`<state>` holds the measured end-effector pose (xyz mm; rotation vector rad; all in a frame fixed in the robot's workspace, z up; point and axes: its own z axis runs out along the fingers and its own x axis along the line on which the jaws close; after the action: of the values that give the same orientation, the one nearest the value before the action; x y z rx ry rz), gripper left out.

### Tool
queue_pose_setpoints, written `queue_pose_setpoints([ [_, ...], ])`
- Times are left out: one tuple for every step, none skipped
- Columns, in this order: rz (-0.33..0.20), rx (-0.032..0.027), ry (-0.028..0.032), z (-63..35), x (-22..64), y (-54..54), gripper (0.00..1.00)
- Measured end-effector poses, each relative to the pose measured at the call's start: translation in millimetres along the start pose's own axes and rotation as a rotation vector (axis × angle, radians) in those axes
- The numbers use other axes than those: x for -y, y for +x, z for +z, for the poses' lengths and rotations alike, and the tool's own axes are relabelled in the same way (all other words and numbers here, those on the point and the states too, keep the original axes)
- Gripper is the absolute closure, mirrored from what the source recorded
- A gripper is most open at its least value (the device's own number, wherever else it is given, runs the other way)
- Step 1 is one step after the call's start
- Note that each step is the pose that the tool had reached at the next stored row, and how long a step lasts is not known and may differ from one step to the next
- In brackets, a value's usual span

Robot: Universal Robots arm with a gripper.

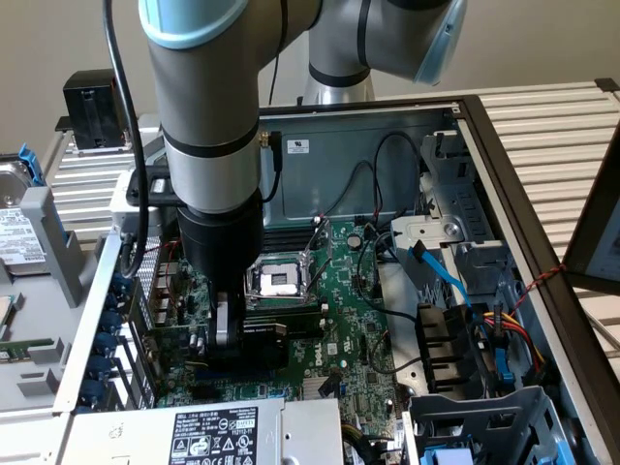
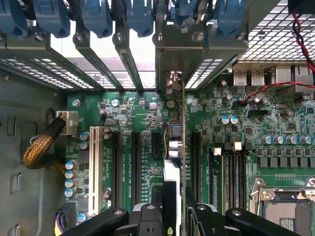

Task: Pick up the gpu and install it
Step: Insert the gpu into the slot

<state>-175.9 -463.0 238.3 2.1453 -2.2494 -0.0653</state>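
Observation:
In the wrist view the gpu (image 2: 173, 142) stands on edge between my fingers. It shows as a thin green board edge with a black shroud, and its silver end bracket (image 2: 173, 81) sits at the case's rear slot openings. My gripper (image 2: 174, 219) is shut on the card from above, over the expansion slots of the large green motherboard (image 2: 275, 123). I cannot tell whether the card sits fully in its slot. In the exterior view the gripper (image 1: 225, 334) is low inside the open case, over the motherboard (image 1: 358, 320), left of the CPU socket (image 1: 276, 281).
Blue slot clips (image 2: 93, 19) line the rear wall. A yellow-sleeved cable bundle (image 2: 42, 147) and a red wire (image 2: 275, 86) lie at the board's edges. Black and blue cables (image 1: 436, 271) cross toward the drive bays (image 1: 475, 358). The power supply (image 1: 223, 431) borders the front.

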Motion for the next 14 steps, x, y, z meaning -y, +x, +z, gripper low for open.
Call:
queue_pose_setpoints([
  [0.000,0.0000,0.0000,0.1,0.0,-0.1,0.73],
  [0.000,0.0000,0.0000,0.2,-0.1,-0.2,0.73],
  [0.000,0.0000,0.0000,0.3,-0.1,-0.3,0.73],
  [0.000,0.0000,0.0000,0.4,-0.1,-0.3,0.73],
  [0.000,-0.0001,-0.0001,0.5,-0.2,-0.4,0.73],
  [0.000,0.0000,0.0000,0.6,-0.3,-0.4,0.73],
  [0.000,0.0000,0.0001,0.8,-0.6,-0.4,0.73],
  [0.000,-0.0001,0.0002,0.9,-0.8,-0.5,0.73],
  [0.000,-0.0002,0.0003,1.0,-1.1,-0.5,0.73],
  [0.000,-0.0003,0.0004,1.1,-1.4,-0.5,0.73],
  [0.000,-0.0004,0.0004,1.2,-1.7,-0.4,0.73],
  [0.000,-0.0006,0.0003,1.2,-1.9,-0.4,0.73],
  [0.000,-0.0009,0.0003,1.2,-2.2,-0.4,0.73],
  [0.000,-0.0010,-0.0001,1.3,-2.5,-0.3,0.73],
])
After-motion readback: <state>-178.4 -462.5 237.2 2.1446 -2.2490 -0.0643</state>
